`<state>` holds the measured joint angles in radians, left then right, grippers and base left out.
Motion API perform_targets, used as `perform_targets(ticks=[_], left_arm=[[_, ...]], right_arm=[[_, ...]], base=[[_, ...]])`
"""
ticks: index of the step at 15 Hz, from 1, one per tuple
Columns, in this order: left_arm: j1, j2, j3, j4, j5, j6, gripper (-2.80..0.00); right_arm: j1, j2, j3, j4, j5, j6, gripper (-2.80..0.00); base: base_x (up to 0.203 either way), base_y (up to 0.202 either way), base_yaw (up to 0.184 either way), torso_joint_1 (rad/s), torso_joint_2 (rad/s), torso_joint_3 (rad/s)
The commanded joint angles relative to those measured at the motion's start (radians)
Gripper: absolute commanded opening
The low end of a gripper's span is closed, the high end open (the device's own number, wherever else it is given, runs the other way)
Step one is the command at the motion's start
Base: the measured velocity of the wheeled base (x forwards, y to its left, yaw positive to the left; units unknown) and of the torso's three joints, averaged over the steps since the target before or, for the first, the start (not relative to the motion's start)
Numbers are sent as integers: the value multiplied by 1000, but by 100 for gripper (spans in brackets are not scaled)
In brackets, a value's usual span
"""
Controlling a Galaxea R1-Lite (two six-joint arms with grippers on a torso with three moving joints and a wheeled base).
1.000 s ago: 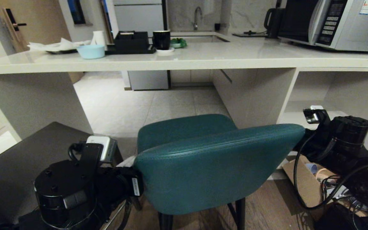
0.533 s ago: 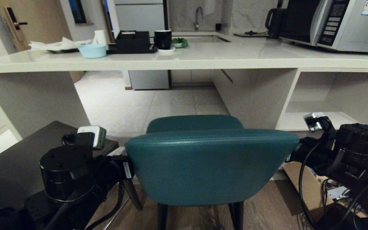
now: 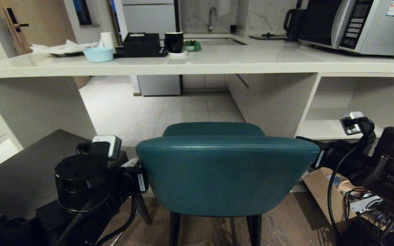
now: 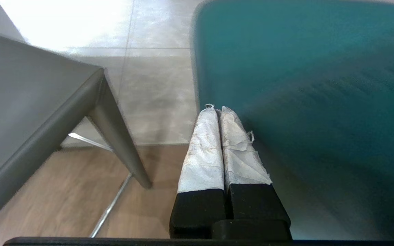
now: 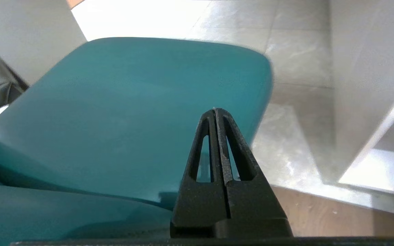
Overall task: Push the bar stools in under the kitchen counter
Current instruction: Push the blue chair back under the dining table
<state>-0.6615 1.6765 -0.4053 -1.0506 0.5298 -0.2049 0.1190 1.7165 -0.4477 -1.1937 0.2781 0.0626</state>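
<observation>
Floor: pale tiles (image 3: 169,109) far, wood boards (image 3: 286,222) near.
Door (image 3: 22,24): wooden, far left.
Wall (image 3: 251,13): marble.

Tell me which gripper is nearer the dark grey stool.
Left. The left gripper, shut, sits between the dark grey stool and the teal stool, at the teal back's left edge. The right gripper, shut, is at the teal stool's far side.

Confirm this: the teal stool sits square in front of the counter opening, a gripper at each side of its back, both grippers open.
One thing is wrong: both grippers are shut, not open. The left wrist view shows the left gripper with its wrapped fingers pressed together, and the right wrist view shows the right gripper closed too. The rest holds: the teal stool faces the kitchen counter opening, one gripper at each side of its back.
</observation>
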Motion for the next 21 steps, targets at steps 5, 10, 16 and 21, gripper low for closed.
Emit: perform_targets(ticks=[5,10,16,21], left_arm=[[-12,-81,83,-9,13,-7,-280],[-53,-52,64,-10,-9,-10,-280],[-56,38,25,-65,-10,-10,-280],[-74,114,14,-158,-22,-8,-280]], right_arm=[[-74,-234,117,108,-10,-1,-280],[95,-535,129,456,-10,2,-280],[156,-452,116,492,-14,26,-280],[157,-346,88,484,-9,43,-280]], base=[[0,0,0,0,0,0],[0,0,0,0,0,0],[0,0,0,0,0,0],[0,0,0,0,0,0]])
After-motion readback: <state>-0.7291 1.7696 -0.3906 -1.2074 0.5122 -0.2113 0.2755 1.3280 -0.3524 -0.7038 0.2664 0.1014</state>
